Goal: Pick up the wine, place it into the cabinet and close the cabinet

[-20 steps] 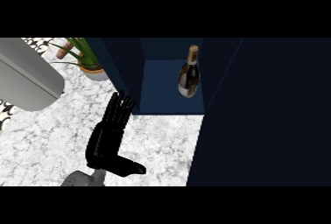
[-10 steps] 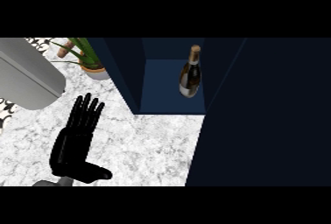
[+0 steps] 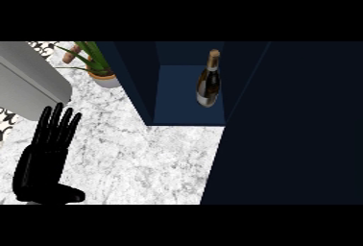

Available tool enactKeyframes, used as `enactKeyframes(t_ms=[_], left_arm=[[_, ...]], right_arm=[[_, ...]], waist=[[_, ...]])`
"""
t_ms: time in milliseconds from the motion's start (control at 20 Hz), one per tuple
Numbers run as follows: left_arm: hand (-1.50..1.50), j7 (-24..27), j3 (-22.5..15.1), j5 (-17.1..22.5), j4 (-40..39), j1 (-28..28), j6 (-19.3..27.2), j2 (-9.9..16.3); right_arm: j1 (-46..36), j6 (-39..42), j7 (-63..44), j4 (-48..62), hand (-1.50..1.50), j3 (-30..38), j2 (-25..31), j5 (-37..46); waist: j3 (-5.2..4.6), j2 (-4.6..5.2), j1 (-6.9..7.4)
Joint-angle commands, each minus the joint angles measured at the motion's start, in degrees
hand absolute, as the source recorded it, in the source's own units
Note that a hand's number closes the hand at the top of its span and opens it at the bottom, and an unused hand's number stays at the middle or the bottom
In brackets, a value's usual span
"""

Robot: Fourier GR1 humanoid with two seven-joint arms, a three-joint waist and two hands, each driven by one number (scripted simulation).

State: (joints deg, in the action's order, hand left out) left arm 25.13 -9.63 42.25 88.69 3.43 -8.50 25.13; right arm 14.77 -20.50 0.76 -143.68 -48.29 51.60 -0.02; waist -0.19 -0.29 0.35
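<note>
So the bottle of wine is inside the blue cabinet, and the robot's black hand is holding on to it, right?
Not quite. In the head view the wine does stand inside the blue cabinet, but nothing is holding it. The left hand is over the marble counter at the lower left, fingers straight, well apart from the bottle. The right hand does not show.

Wine bottle (image 3: 208,82) upright inside open cabinet (image 3: 186,108), left hand (image 3: 44,158) flat-fingered over counter (image 3: 142,158)

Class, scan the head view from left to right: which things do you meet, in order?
Left hand → potted plant → cabinet's left wall → wine bottle inside the cabinet → dark cabinet door.
</note>
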Motion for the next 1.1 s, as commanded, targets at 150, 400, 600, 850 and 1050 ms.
enactKeyframes(t_ms=[150,400,600,850,1050], left_arm=[[-1.50,-1.5,4.8,3.1,0.1,1.0,-3.8,4.2],[-1.50,-3.2,5.4,5.0,0.5,0.9,-5.8,5.2],[-1.50,-3.1,6.7,5.7,-1.1,0.8,-8.2,6.6],[-1.50,-3.6,7.0,5.5,-0.4,-0.4,-7.3,6.5],[-1.50,-3.7,7.7,6.1,-2.9,-1.4,-9.8,7.3]], right_arm=[[-4.3,0.3,-7.9,-9.7,1.50,-5.5,-6.1,0.1],[-8.6,1.1,-9.9,-7.8,1.50,-4.9,-9.4,-2.2],[-10.4,2.1,-10.5,-5.7,1.50,-5.5,-11.9,-3.7],[-13.5,3.5,-12.7,-4.8,1.50,-3.8,-14.2,-5.1],[-17.0,3.9,-14.5,-2.1,1.50,-1.8,-17.9,-6.5]], waist=[[-0.03,0.21,0.33],[-0.11,0.46,1.45],[-0.18,0.63,2.01],[-0.25,0.72,2.85],[-0.40,1.09,3.55]])
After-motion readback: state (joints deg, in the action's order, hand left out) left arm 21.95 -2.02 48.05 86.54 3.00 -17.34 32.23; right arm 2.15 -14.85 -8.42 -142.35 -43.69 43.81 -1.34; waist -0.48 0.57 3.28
